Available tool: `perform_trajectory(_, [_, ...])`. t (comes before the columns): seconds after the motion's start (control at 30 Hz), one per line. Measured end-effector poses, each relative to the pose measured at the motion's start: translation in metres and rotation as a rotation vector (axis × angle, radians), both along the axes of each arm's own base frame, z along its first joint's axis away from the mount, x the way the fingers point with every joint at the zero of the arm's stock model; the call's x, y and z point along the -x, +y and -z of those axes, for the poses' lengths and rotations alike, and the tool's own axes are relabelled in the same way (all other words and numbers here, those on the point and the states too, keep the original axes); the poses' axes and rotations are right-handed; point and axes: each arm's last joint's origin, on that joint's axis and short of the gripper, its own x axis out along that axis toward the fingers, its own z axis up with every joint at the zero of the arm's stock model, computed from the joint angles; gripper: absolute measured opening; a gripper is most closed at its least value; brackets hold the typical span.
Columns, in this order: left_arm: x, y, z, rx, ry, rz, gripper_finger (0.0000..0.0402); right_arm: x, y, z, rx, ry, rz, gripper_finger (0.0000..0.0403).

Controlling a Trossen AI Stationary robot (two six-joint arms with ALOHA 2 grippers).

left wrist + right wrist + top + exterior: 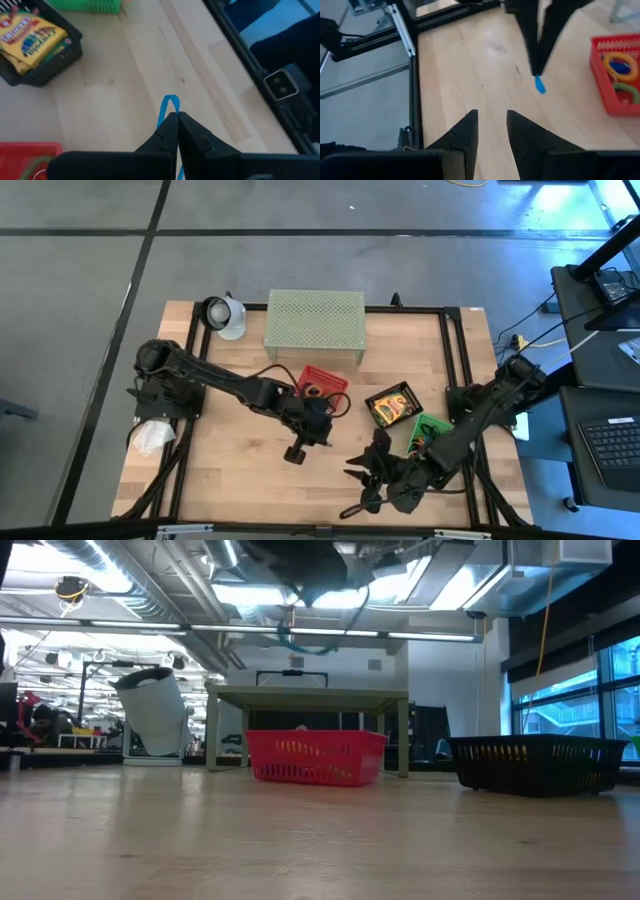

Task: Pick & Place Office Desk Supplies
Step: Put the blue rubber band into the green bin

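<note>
the left gripper (176, 122) hung above the bare middle of the wooden table (230, 470), its fingers clenched on a thin blue loop (169, 109) that poked out past the fingertips. in the right wrist view the same loop (540, 85) showed as a small blue end dangling below the tips of the left gripper (536, 70), clear of the tabletop.

behind and to one side of the left gripper sat a red basket (322, 384), near it; in the right wrist view that basket (605, 85) held yellow, blue and green rings. farther out, between the two arms, a black basket (394, 405) carried yellow-and-green crayon boxes (30, 37), and a green basket (428, 430) stood just beside it, partly under the right arm.

the right gripper (492, 130) hovered low over the front of the table, close beside the left gripper, with its fingers parted by a narrow gap and nothing between them.

beyond the red basket stood a pale green perforated metal shelf (314, 322), with a tilted white cylindrical container on a stand beside it. a white wad (152, 438) lay near the left arm's base.

in the low view the red basket (315, 755) and the black basket (535, 762) rested on the tabletop.
</note>
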Motion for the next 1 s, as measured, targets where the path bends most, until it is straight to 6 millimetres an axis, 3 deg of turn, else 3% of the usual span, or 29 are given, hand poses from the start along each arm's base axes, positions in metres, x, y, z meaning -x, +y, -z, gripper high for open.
perform_trajectory(0.53, [0.008, -0.024, -0.011, 0.09, -0.029, 0.068, 0.0002, -0.034, -0.011, 0.013, 0.017, -0.035, -0.012, 0.022])
perform_trajectory(1.0, [0.008, -0.025, -0.015, 0.111, -0.057, 0.083, 0.0002, -0.049, -0.019, 0.022, 0.01, -0.033, -0.002, 0.0205])
